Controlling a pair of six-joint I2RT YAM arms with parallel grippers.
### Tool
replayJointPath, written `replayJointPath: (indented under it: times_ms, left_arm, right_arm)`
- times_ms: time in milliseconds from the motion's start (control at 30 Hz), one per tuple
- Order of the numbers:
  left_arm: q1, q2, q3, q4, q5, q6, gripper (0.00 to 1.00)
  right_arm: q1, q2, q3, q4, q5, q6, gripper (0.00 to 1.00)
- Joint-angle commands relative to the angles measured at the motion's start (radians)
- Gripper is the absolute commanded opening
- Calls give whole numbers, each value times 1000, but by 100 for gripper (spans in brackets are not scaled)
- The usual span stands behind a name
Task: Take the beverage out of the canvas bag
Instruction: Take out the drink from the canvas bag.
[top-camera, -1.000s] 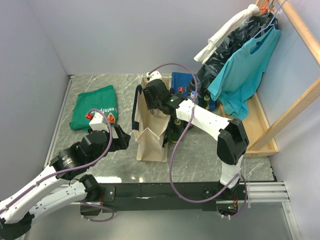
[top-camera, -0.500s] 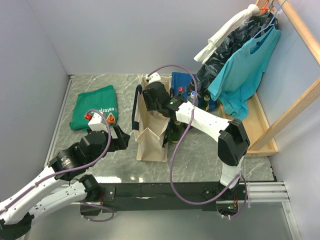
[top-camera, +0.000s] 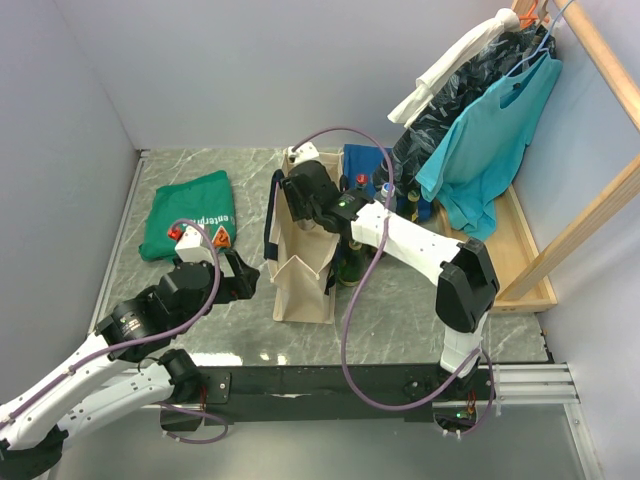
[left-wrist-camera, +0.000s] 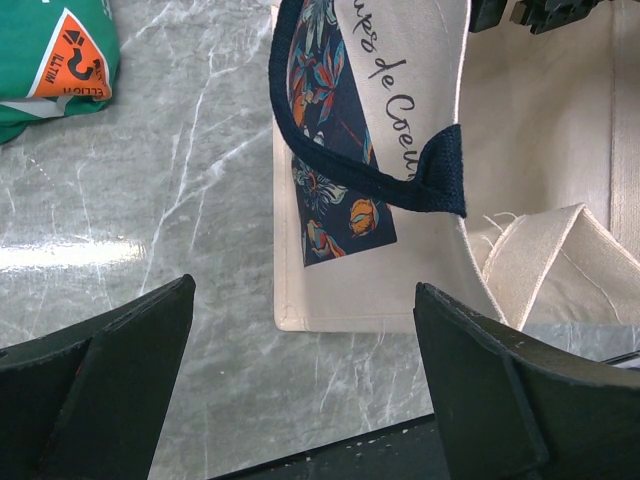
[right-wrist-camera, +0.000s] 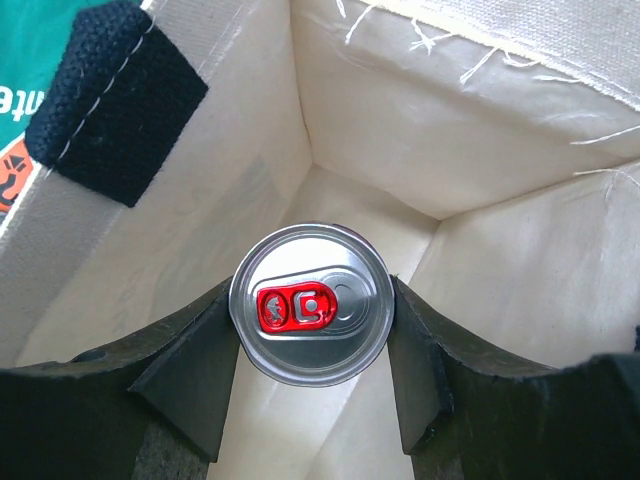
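The cream canvas bag (top-camera: 300, 278) with navy handles stands upright mid-table. My right gripper (top-camera: 306, 196) reaches down into its open mouth. In the right wrist view the beverage (right-wrist-camera: 311, 303), a silver-topped can with a red tab, sits between the two black fingers inside the bag (right-wrist-camera: 500, 130). My right gripper (right-wrist-camera: 311, 300) is shut on the can's sides. My left gripper (top-camera: 238, 276) hovers open just left of the bag's base. In the left wrist view my left gripper (left-wrist-camera: 302, 292) has nothing between its fingers, and the bag's printed side (left-wrist-camera: 400, 270) lies ahead.
A folded green T-shirt (top-camera: 190, 225) lies at the left. A folded blue cloth (top-camera: 365, 160) and dark bottles (top-camera: 350, 265) sit right behind and beside the bag. Garments (top-camera: 480, 130) hang from a wooden rack (top-camera: 520, 260) on the right. Walls close in on the left and at the back.
The right wrist has shifted slightly up and to the left at the bag's mouth, still holding the can. The left arm has barely moved.
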Motion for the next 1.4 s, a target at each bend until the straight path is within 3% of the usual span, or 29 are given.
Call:
replayJointPath:
  times_ms: [0,733,1167,1367]
  left_arm:
    - [-4,4,18,4,-28,-13,96]
    - [-5,-29,21,-38,-121,-93,96]
    - [-5,-268,27,-33,-89,-36,96]
    - [-5,-248,46,-36,-100,-10,96]
  right_arm:
    - [12,-102,22,88,33,4,0]
    - [50,-189,-55,111,107,-11,0]
    - [85,-237,-173,254,158,-56,0]
    - [95,-241,-179,271,145,-65,0]
